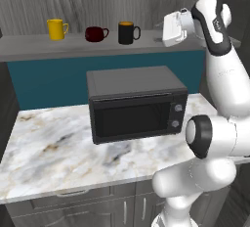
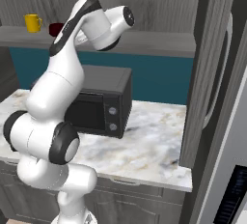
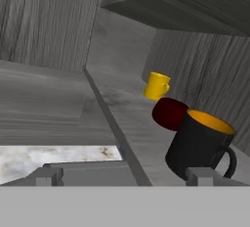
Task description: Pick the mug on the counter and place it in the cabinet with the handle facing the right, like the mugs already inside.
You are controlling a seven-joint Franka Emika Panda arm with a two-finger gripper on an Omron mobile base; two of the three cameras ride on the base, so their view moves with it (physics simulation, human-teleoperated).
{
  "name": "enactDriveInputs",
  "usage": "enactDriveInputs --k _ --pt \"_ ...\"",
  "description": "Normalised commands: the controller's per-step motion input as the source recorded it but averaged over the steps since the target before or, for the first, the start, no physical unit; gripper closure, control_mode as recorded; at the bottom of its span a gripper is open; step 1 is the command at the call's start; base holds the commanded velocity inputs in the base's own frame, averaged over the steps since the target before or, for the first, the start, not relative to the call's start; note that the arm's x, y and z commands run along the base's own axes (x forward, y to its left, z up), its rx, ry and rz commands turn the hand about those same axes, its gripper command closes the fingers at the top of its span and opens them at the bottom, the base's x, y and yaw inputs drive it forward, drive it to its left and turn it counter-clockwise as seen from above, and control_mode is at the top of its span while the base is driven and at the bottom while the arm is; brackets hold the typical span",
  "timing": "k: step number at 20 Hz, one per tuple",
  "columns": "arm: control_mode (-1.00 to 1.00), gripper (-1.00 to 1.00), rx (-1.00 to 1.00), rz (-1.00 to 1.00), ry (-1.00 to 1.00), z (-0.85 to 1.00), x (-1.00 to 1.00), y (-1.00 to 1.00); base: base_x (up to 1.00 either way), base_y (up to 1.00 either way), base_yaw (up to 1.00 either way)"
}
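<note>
My tool (image 1: 168,34) spread, empty, beside black mug (image 1: 128,33) on cabinet (image 1: 73,47) | rigid, light, glossy-slick | I'd pinch its wall, clear of handle.

Black mug (image 1: 128,33) upright on cabinet (image 1: 73,47)

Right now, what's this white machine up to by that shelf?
The white arm has its tool up at the grey cabinet shelf, open and holding nothing. The black mug stands on the shelf in a row with the dark red cup and the yellow mug, its handle to the right. The marble counter below carries a black microwave.
</note>
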Motion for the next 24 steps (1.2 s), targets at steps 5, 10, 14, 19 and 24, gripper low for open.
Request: enactDriveInputs --k 5,10,14,19,24 --pt "-1.0 -1.0 0.0 -0.03 -0.02 0.0 -0.57 0.09 0.0 0.0 0.0" --pt "-1.0 -1.0 0.0 -0.03 -0.02 0.0 -0.59 0.13 0.0 0.0 0.0" --pt "-1.0 -1.0 0.0 -0.03 -0.01 0.0 -0.59 0.14 0.0 0.0 0.0" --pt "-1.0 -1.0 0.0 -0.03 0.0 -0.02 -0.53 0.17 0.0 0.0 0.0" --pt "-1.0 -1.0 -0.08 -0.02 0.0 -0.14 -0.39 0.15 0.0 0.0 0.0"
